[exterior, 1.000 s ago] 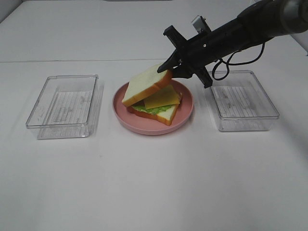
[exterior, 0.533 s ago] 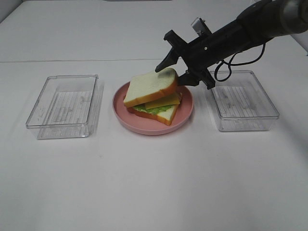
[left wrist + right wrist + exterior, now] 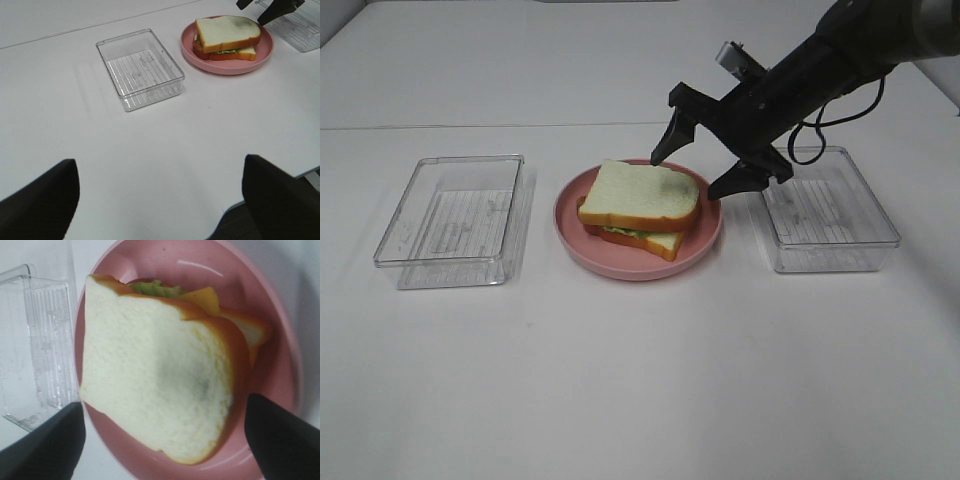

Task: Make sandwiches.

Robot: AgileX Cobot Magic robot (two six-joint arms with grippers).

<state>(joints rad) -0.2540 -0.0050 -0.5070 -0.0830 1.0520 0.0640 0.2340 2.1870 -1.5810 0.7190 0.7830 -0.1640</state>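
The sandwich (image 3: pixel 640 207) lies stacked on the round pink plate (image 3: pixel 706 240): two cream-white slices with orange-brown crust, green lettuce and yellow cheese showing at the edges. It also shows in the left wrist view (image 3: pixel 227 37) and fills the right wrist view (image 3: pixel 160 370). My right gripper (image 3: pixel 705 165) is open and empty, its fingers spread just above and behind the sandwich's right end. My left gripper (image 3: pixel 160 200) is open and empty, far from the plate, over bare table.
A clear plastic tray (image 3: pixel 455 218) stands left of the plate and another clear tray (image 3: pixel 828 208) right of it, under the right arm. Both look empty. The white table (image 3: pixel 640 380) stretches to the front.
The right gripper lowered the top bread slice flat onto the stack, let it go and opened wide, moving slightly back to the right.
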